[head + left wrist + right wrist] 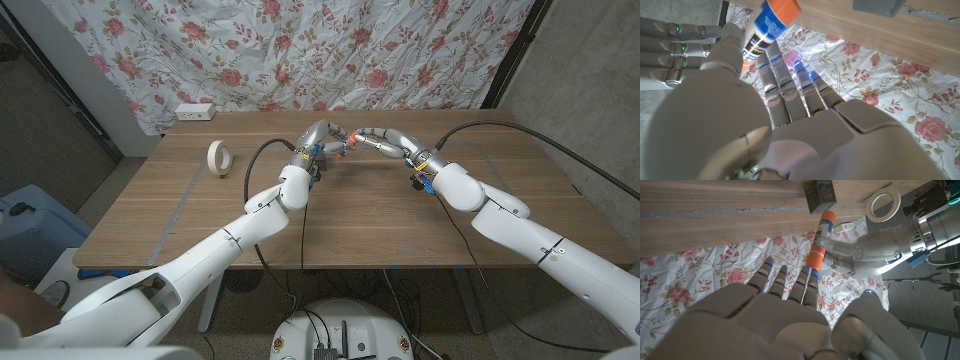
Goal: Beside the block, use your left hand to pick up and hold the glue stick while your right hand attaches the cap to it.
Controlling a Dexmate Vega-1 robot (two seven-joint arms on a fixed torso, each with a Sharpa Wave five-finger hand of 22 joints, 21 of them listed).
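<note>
The left hand (318, 137) is seen raised above the far middle of the wooden table (200, 215), its fingers closed around one white-and-blue labelled glue stick with orange ends (341, 148), which is held off the tabletop. In the left wrist view the left hand (735, 100) is shown with the glue stick (766, 27) pinched between the thumb and the fingers, one orange end protruding beyond them. The right hand (385, 143) is met at the same spot from the 3 o'clock side, its fingertips brought up against the stick's near orange end; whether the cap is already seated, or gripped by those fingers, cannot be told. In the right wrist view the right hand (785, 305) is shown with fingers extended side by side towards the glue stick (820, 237), and the opposite hand (860, 252) is seen wrapped about the stick's middle. One small dark grey cube block (820, 196) is revealed on the table in that view and in the left wrist view (877, 7), though it cannot be made out behind the hands from the head camera. One roll of pale masking tape (220, 156) lies at about 9 o'clock from the hands, well apart. One white power strip (195, 112) is placed at the table's far edge, at about 10 o'clock.
</note>
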